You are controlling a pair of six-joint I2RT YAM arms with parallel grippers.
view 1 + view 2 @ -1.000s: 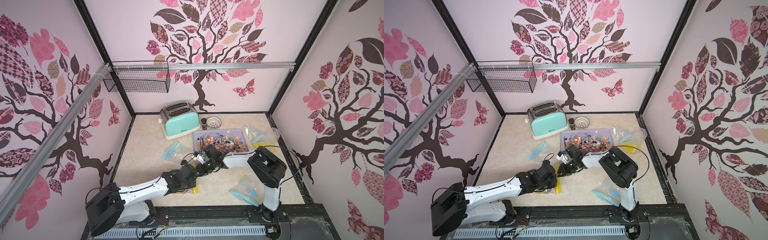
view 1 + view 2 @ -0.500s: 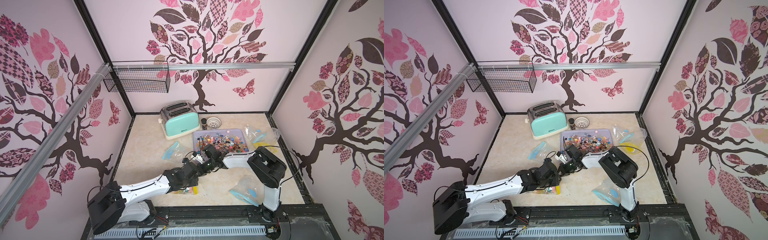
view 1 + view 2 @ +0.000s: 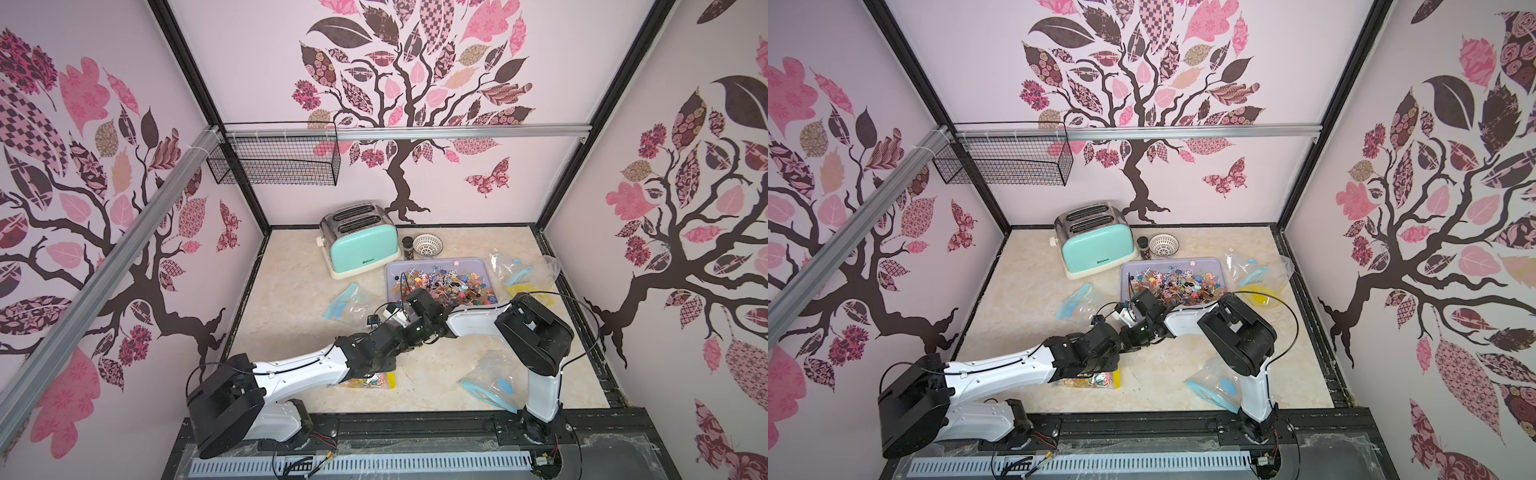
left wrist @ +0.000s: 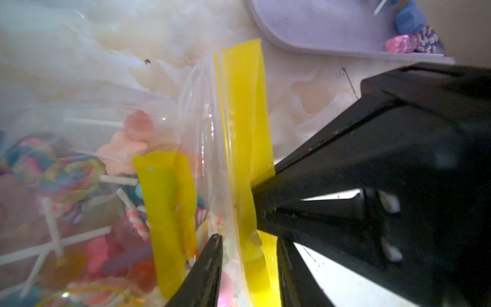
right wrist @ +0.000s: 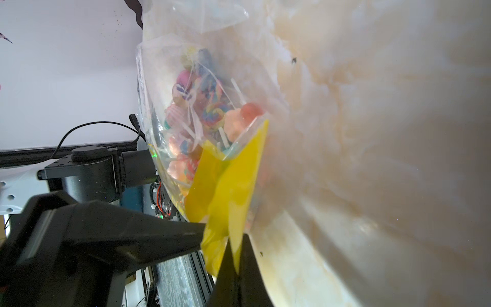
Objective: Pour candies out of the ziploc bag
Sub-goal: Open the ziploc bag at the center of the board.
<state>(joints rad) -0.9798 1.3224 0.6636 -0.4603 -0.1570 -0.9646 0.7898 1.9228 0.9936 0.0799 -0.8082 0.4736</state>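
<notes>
- The ziploc bag (image 3: 361, 381), full of candies (image 4: 71, 175), appears to rest on the table (image 3: 436, 374) near its front edge, largely under the left arm (image 3: 299, 365)
- The right end effector (image 4: 256, 210) is pressed shut on the bag's yellow strip (image 4: 244, 106); a hard tug could slip the thin film free
- The left end effector (image 4: 247, 244) stands partly spread astride that same strip, unclamped; closing there may grab the lip the right one holds, leaving the mouth shut
- The tray (image 3: 395, 268) sits nearer the back edge; tipping early would spill candies onto the table
</notes>
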